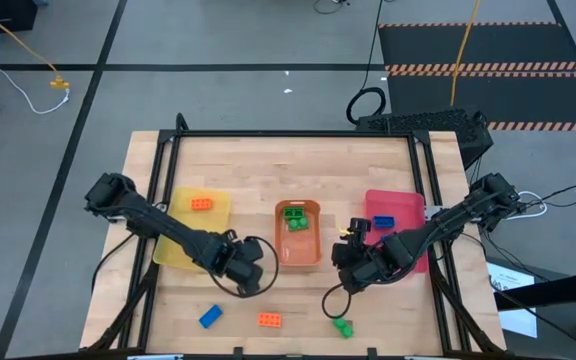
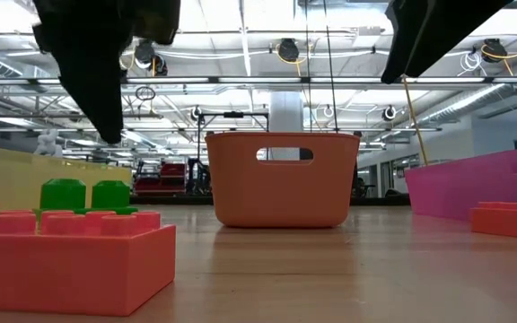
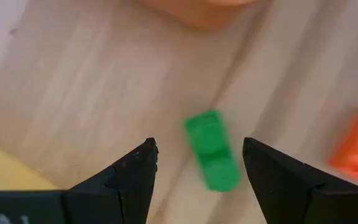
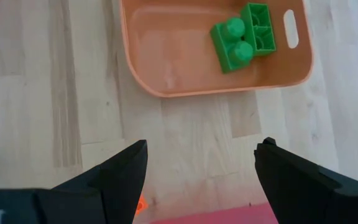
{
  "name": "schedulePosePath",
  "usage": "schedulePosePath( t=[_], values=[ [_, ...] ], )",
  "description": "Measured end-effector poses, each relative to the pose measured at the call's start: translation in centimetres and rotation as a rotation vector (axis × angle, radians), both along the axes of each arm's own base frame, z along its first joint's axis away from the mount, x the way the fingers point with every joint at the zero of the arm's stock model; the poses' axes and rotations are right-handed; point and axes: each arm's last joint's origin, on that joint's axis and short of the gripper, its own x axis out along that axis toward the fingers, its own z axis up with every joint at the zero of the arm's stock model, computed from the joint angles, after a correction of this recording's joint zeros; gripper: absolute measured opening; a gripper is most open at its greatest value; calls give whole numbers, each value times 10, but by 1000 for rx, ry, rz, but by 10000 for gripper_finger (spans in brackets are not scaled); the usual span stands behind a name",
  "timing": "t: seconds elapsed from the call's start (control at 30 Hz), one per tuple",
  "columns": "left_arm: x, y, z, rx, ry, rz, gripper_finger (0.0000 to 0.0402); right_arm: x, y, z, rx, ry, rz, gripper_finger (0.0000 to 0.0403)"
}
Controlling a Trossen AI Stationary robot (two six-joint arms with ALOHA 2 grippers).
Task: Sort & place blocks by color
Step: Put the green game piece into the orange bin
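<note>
Left wrist view: green block (image 3: 212, 151) on table between spread left pincer (image 3: 199, 163) fingers

Three trays stand in a row across the middle of the bench (image 1: 268, 170): the yellow tray (image 1: 183, 240), the orange tray (image 1: 298, 248) and the pink tray (image 1: 398, 203), with bare strips of wood between them. The left end effector (image 1: 248, 268) hangs over the strip between yellow and orange, the right end effector (image 1: 353, 262) over the strip between orange and pink (both spread open). The far quarter of the bench is bare. Nearer, a blue block (image 1: 210, 316), an orange block (image 1: 269, 320) and a green block (image 1: 343, 326) lie well apart.
</note>
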Motion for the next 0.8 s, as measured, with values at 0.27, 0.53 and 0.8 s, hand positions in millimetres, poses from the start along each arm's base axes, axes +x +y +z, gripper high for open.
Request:
schedulePosePath(
  t=[0.27, 0.53, 0.8],
  values=[
    [-8, 17, -23, 31, 79, 20, 303, 2, -5, 0, -13, 7, 5, 279],
    [-6, 17, -30, -63, 69, 38, 393, 3, -8, 0, -25, 14, 15, 279],
    [-2, 11, -29, -138, 22, 35, 386, 3, -8, 0, -25, 17, 12, 279]
  ],
)
